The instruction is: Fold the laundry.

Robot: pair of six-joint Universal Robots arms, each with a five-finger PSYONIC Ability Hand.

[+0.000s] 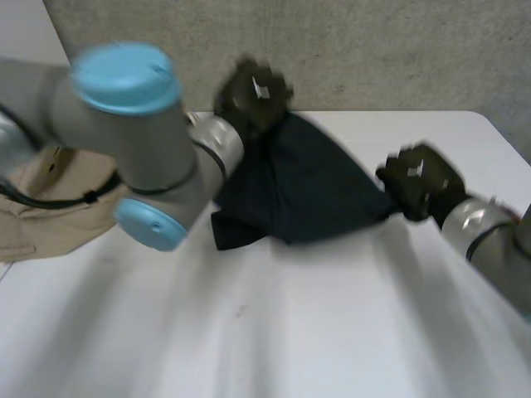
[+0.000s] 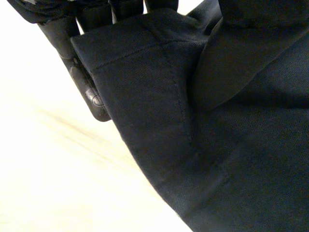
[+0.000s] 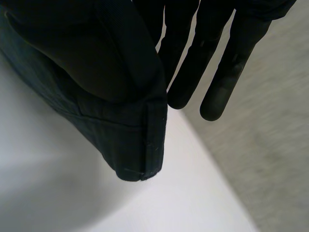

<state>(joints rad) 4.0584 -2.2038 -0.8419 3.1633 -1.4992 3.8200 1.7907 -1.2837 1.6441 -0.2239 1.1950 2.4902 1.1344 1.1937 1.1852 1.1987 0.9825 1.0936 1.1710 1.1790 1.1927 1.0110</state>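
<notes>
The left arm reaches in from the table's left side, elbow bent, wrist aimed at the far edge. The left hand is at that edge, its fingers behind a corner of the cloth, pinching it. The right arm comes in from the right edge. The right hand grips the cloth's opposite corner, with its fingers stretched out straight beside the hem.
</notes>
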